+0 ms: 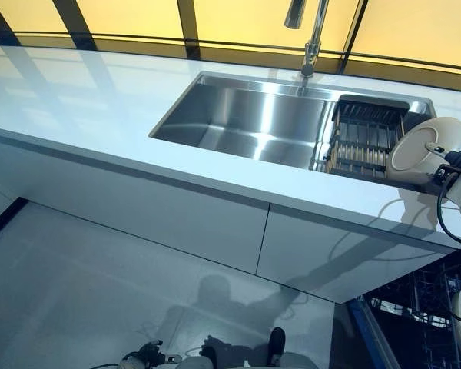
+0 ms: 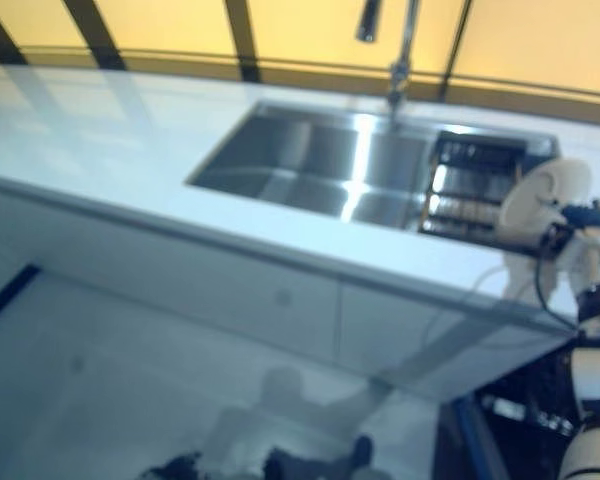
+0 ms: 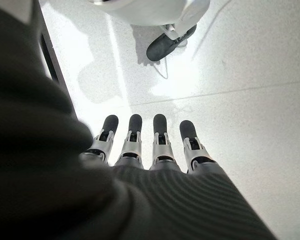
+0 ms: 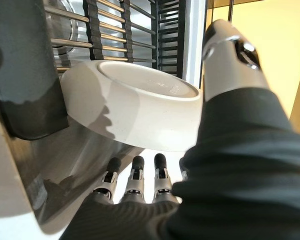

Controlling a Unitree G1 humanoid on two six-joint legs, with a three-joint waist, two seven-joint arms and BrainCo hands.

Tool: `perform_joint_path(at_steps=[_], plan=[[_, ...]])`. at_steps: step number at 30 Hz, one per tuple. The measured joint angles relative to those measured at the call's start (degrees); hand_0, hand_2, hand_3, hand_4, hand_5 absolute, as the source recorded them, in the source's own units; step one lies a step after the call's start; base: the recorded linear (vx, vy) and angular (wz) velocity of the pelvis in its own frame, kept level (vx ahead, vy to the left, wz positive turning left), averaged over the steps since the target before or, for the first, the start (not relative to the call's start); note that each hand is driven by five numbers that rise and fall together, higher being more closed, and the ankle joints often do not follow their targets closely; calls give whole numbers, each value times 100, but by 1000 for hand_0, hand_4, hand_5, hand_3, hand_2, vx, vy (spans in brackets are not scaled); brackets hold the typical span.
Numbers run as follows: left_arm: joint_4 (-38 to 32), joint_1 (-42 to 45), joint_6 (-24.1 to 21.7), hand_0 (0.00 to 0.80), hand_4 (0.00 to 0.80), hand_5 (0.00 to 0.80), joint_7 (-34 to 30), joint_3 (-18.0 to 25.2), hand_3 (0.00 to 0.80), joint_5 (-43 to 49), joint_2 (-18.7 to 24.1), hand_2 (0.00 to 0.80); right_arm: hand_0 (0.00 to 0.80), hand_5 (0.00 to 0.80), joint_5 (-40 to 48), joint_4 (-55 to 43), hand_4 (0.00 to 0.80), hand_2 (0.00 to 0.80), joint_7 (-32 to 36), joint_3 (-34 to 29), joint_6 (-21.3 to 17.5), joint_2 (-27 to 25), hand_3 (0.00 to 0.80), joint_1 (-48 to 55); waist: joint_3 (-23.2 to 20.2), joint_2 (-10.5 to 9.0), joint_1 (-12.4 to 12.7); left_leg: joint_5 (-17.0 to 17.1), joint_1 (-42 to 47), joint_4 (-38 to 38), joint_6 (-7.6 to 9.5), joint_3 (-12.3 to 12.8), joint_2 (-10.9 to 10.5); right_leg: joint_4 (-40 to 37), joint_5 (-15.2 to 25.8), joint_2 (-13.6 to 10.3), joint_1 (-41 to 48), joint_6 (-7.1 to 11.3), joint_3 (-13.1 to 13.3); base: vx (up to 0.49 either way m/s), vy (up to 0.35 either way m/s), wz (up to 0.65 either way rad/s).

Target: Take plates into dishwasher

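Note:
A white plate (image 1: 424, 146) rests tilted at the sink's right end, just right of the dish rack (image 1: 365, 134). My right hand (image 1: 457, 160) is open by it at the view's right edge. In the right wrist view the plate (image 4: 140, 110) lies between my fingers (image 4: 137, 175) below it and my thumb (image 4: 230, 55) at its rim, with the rack's bars behind it. My left hand (image 3: 165, 190) hangs low over the floor, fingers straight and empty. The open dishwasher (image 1: 415, 315) shows its dark wire racks below the counter at the lower right.
A steel sink (image 1: 246, 119) with a tall faucet (image 1: 313, 38) is set in the white counter (image 1: 77, 100). White cabinet fronts (image 1: 177, 207) run below the counter. Pale floor (image 1: 77, 292) lies to the left of me.

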Motion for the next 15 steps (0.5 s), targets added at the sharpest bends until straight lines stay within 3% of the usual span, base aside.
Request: perform_joint_path(at_steps=[15], plan=[[-2,4,-3,0,0,0,12,-3,0,-44,-3,0,0,0,44,3,0,0,-117,0,-61,0,0,0,0,0,0,-1,-8,8,1,-2,0,1,-1,-4,-1,-1,-8,0,0,0]])
